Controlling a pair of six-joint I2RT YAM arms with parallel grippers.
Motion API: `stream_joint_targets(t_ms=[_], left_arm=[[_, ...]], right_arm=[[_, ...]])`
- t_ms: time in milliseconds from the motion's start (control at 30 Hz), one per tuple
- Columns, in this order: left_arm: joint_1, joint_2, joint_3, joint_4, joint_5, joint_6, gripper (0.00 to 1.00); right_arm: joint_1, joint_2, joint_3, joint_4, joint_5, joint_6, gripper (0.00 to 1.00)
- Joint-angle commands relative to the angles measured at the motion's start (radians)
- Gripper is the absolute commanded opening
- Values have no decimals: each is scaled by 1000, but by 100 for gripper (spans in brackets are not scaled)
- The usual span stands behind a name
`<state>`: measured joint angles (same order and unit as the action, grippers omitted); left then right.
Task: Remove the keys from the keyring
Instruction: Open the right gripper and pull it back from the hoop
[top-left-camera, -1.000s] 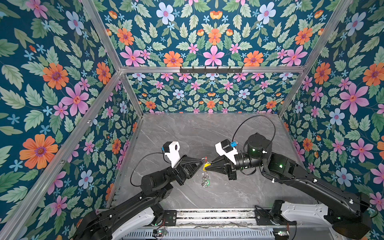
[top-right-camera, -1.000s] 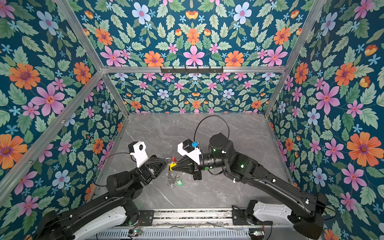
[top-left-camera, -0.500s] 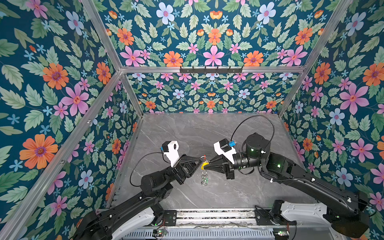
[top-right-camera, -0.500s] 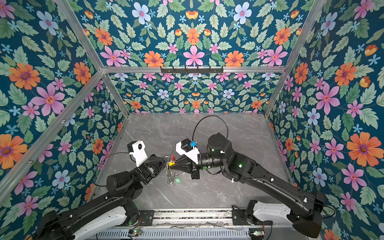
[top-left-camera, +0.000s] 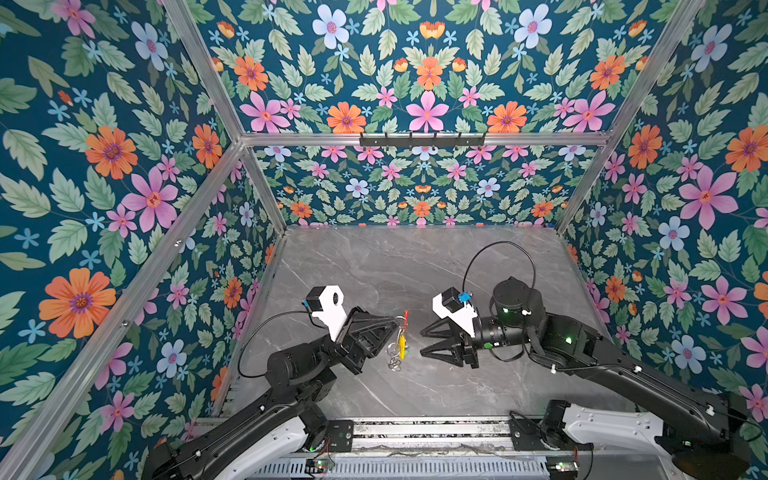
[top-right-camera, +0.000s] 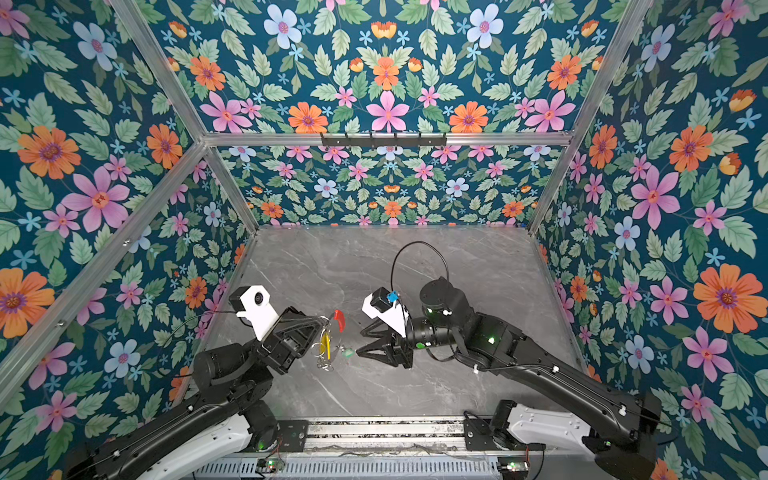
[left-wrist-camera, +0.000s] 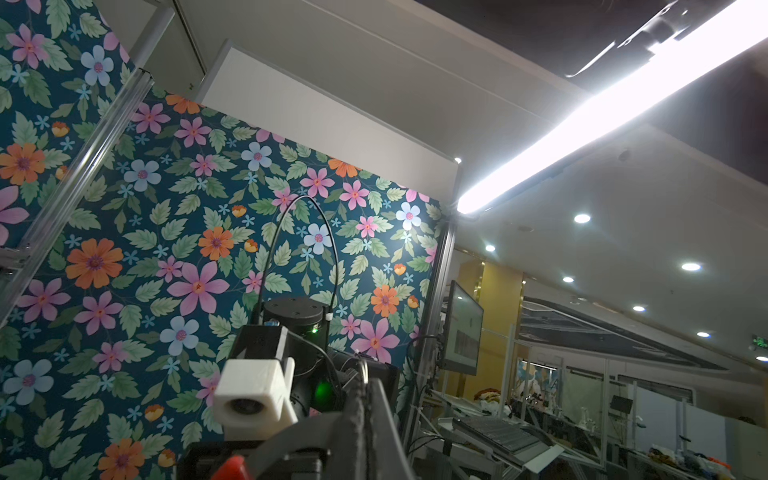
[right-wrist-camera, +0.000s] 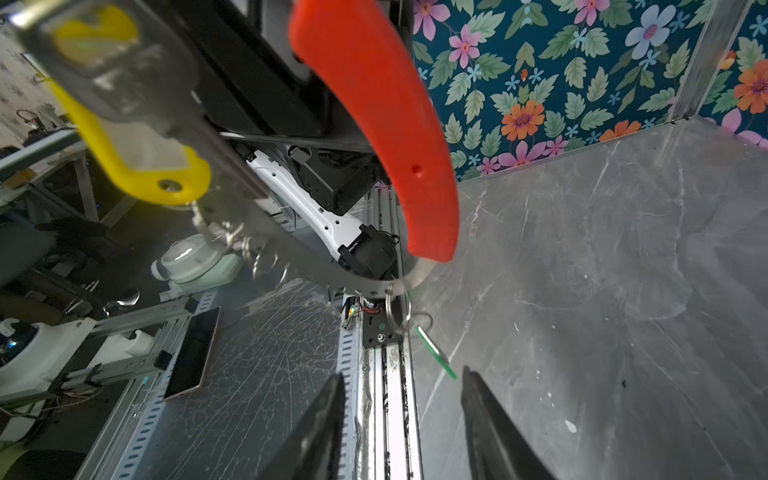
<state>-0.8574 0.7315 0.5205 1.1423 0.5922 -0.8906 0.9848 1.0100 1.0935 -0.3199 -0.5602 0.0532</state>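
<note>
My left gripper (top-left-camera: 395, 321) is shut on the keyring (right-wrist-camera: 357, 282), a thin grey hoop with a red sleeve (top-right-camera: 340, 320), and holds it up above the table. The yellow key (top-left-camera: 401, 344) hangs on the hoop, with small silver split rings (top-left-camera: 395, 364) below it. The green key (top-right-camera: 348, 353) shows edge-on in the right wrist view, hanging by its split ring (right-wrist-camera: 397, 309) from the hoop's low end. My right gripper (top-left-camera: 422, 343) is open and empty, a short way right of the hoop. In the left wrist view the shut fingertips (left-wrist-camera: 368, 386) pinch the hoop wire.
The grey marble table (top-left-camera: 415, 266) is boxed in by flowered walls on three sides. An aluminium rail (top-left-camera: 415, 432) runs along the front edge between the two arm bases. A black cable (top-left-camera: 498, 249) loops up over the right arm.
My right gripper has opened and drawn back to the right, away from the hoop. The left gripper still holds the hoop and has shifted only slightly.
</note>
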Motion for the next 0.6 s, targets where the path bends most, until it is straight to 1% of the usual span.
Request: stream_joint_targets(t_ms=[0, 167, 267, 500, 567], left_arm=[[1, -10, 25, -214, 18, 178, 0], [0, -1, 38, -352, -14, 315, 0], [-1, 9, 32, -364, -31, 357, 0], [-6, 23, 10, -368, -75, 443, 0], [-9, 25, -6, -350, -81, 456, 0]], right_arm=[[0, -69, -70, 93, 97, 71, 51], [0, -186, -200, 267, 203, 129, 54], [0, -231, -254, 318, 264, 149, 54], [-1, -285, -320, 344, 333, 156, 55], [-1, -296, -339, 355, 368, 159, 55]])
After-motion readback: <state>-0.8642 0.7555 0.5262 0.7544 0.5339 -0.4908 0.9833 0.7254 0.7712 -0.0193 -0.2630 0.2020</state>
